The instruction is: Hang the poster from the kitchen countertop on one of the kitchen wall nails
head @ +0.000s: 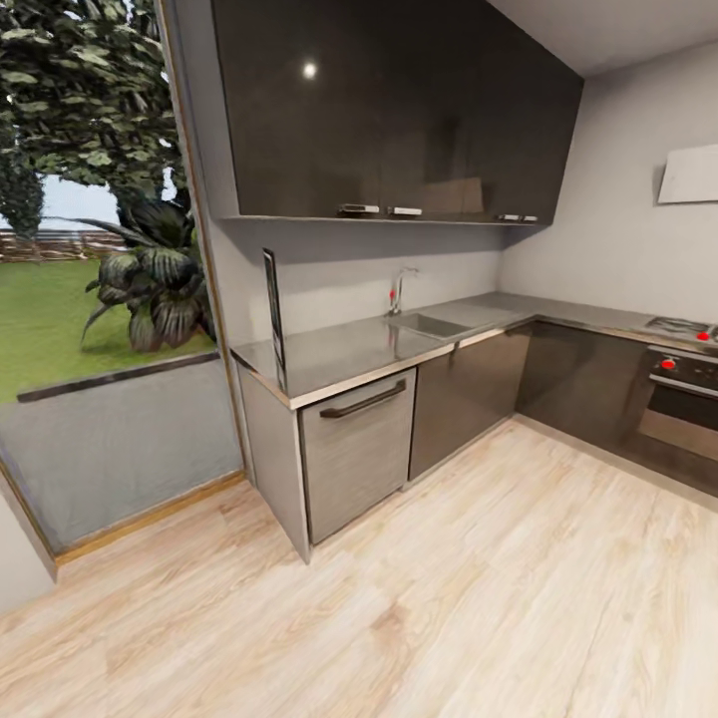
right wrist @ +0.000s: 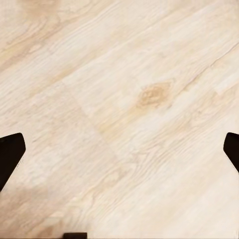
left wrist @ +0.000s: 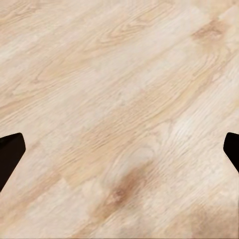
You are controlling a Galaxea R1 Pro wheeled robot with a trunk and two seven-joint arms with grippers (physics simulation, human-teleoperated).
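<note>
From the head camera, the kitchen shows a long L-shaped grey counter (head: 339, 354) with a glossy top running along the back wall and turning along the right-hand wall. At the near left end of the counter stands the poster (head: 274, 317), a thin dark-framed rectangle seen almost edge-on, upright and resting on the slab close to its front corner; its printed face cannot be made out from this angle. Further along, an inset steel sink (head: 431, 324) sits in the slab with a chrome tap (head: 400, 289) behind it. Glossy dark upper cabinets (head: 389, 110) hang above the counter, and dark cabinet fronts (head: 469, 389) run beneath it, beside a grey brushed panel with a dark bar handle (head: 359, 449). At the far right are a black oven (head: 683, 399) and a hob with red knobs (head: 688, 329). A large glass pane (head: 100, 279) on the left looks onto grass and leafy plants. Light wood plank floor (head: 449, 598) spreads across the foreground.

In the left wrist view, the left gripper (left wrist: 119, 152) hangs over the pale planks, its two dark fingers (left wrist: 10, 154) at opposite edges, spread wide and holding nothing.

In the right wrist view, the right gripper (right wrist: 119, 152) likewise faces the wood floor, its dark fingers (right wrist: 10, 154) set wide apart with nothing between them.
</note>
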